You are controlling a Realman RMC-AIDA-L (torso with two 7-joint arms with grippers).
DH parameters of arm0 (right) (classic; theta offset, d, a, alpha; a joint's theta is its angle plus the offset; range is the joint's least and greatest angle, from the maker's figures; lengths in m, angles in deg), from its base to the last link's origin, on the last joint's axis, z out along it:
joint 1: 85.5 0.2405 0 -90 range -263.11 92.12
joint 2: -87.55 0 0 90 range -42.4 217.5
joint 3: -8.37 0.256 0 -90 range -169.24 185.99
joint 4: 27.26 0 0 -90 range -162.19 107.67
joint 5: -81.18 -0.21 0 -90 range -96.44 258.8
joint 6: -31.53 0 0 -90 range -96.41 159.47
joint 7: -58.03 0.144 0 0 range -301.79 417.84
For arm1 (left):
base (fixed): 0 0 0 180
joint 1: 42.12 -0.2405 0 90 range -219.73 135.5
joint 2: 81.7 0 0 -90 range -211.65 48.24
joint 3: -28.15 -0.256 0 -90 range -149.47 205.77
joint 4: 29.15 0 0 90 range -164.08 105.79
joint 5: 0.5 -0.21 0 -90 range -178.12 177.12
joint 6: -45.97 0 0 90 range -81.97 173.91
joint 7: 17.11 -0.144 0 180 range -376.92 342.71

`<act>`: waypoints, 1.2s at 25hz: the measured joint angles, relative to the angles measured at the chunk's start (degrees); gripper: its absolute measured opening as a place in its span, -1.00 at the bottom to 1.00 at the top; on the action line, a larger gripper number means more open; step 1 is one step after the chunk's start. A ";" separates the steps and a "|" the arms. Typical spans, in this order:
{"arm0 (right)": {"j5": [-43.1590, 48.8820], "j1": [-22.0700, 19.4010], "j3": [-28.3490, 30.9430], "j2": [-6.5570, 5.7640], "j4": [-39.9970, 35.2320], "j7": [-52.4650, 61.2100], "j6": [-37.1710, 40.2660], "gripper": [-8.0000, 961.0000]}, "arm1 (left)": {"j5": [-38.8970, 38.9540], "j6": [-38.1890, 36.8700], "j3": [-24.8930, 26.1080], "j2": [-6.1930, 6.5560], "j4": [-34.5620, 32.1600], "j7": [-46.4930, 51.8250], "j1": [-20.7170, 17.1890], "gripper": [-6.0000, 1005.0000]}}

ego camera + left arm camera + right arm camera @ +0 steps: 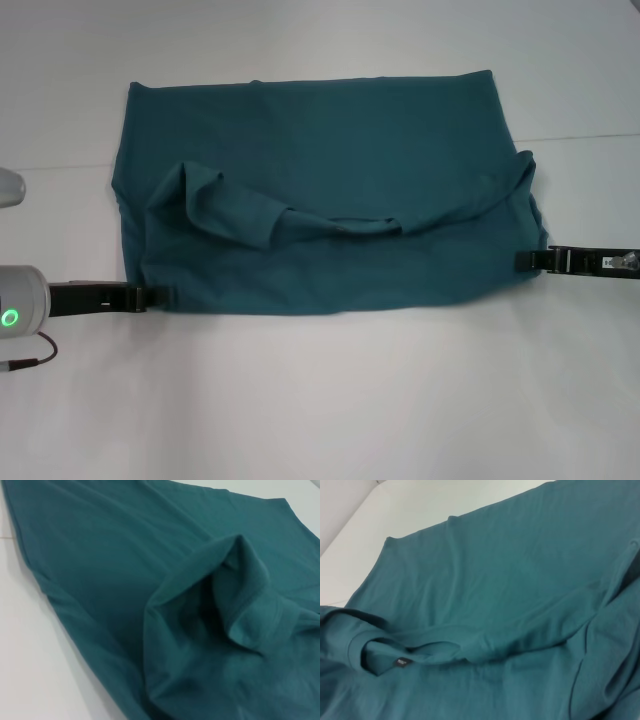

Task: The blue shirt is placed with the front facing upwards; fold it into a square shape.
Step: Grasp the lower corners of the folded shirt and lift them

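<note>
The blue shirt (330, 180) lies spread across the white table, its upper part doubled over so the collar (365, 222) faces the far side. Both sleeves are turned inward: one bunched at the left (215, 205), one at the right (510, 180). Tiny lettering shows on the neck tag. My left gripper (160, 296) sits at the shirt's near left corner, touching the edge. My right gripper (527, 260) reaches in over the shirt's right edge. The left wrist view shows the shirt (125, 555) with a puckered sleeve opening (240, 595). In the right wrist view, the shirt (510, 580) shows its small black neck tag (401, 662).
The white table (320, 400) extends on all sides of the shirt, with a wide bare strip along the near edge. My left arm's grey housing with a green light (12, 318) sits at the far left. A faint seam (580, 136) crosses the table behind the shirt.
</note>
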 joint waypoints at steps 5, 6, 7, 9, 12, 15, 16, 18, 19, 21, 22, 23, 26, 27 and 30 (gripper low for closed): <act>0.00 -0.08 0.02 0.08 0.00 -0.05 -0.03 -0.86 | -0.21 0.35 -0.03 0.03 0.17 0.02 0.13 -0.58; 0.00 -0.07 0.02 0.08 0.00 -0.10 -0.03 -0.86 | -0.36 0.41 -0.03 0.01 0.18 0.03 0.15 -0.66; 0.00 -0.08 0.02 0.09 0.02 -0.19 -0.03 -0.86 | -0.58 0.47 -0.02 -0.01 0.18 0.08 0.18 -0.73; 0.00 -0.08 0.02 0.09 0.14 -0.42 -0.04 -0.86 | -0.82 0.50 -0.03 -0.03 0.19 0.25 0.21 -0.82; 0.00 -0.09 0.02 -0.01 0.38 -0.57 -0.18 -0.86 | -0.86 0.38 0.18 0.00 -0.07 0.49 0.14 -0.96; 0.00 -0.51 0.25 -0.11 0.20 -0.63 -0.14 -0.86 | -0.71 -1.49 0.67 0.19 -1.55 0.62 -0.75 -0.96; -0.02 -0.72 0.41 -0.19 0.10 -0.74 0.15 -0.86 | -0.28 -3.82 1.16 0.22 -3.60 0.70 -1.76 -0.96; -0.32 -1.12 0.88 -0.37 0.05 -1.49 1.07 -0.86 | -0.12 -5.01 1.48 0.22 -4.54 0.72 -2.30 -0.96; -0.56 -1.32 1.14 -0.44 0.05 -1.96 1.50 -0.86 | -0.10 -6.30 2.02 0.18 -5.68 0.74 -2.81 -0.96; -1.19 -2.08 1.75 -0.55 -0.08 -2.89 2.68 -0.86 | -0.07 -8.91 3.19 0.09 -7.51 0.76 -3.69 -0.96; -1.45 -2.47 2.08 -0.61 -0.28 -3.21 3.37 -0.86 | -0.07 -9.84 3.76 0.07 -8.13 0.76 -4.07 -0.96; -1.60 -2.87 2.34 -0.65 -0.56 -3.47 4.09 -0.85 | -0.06 -10.83 4.34 0.08 -8.63 0.77 -4.47 -0.96; -2.39 -4.50 2.84 -0.67 -1.82 -4.70 6.99 -0.85 | -0.01 -13.08 5.90 0.14 -9.35 0.54 -5.34 -0.96; -2.70 -5.05 2.92 -0.60 -2.30 -5.17 7.92 -0.85 | 0.02 -13.69 6.15 0.14 -9.46 0.40 -5.61 -0.96; -2.99 -6.84 3.11 -0.20 -3.51 -6.65 10.60 -0.85 | 0.07 -15.55 6.54 0.03 -9.95 0.07 -6.58 -0.96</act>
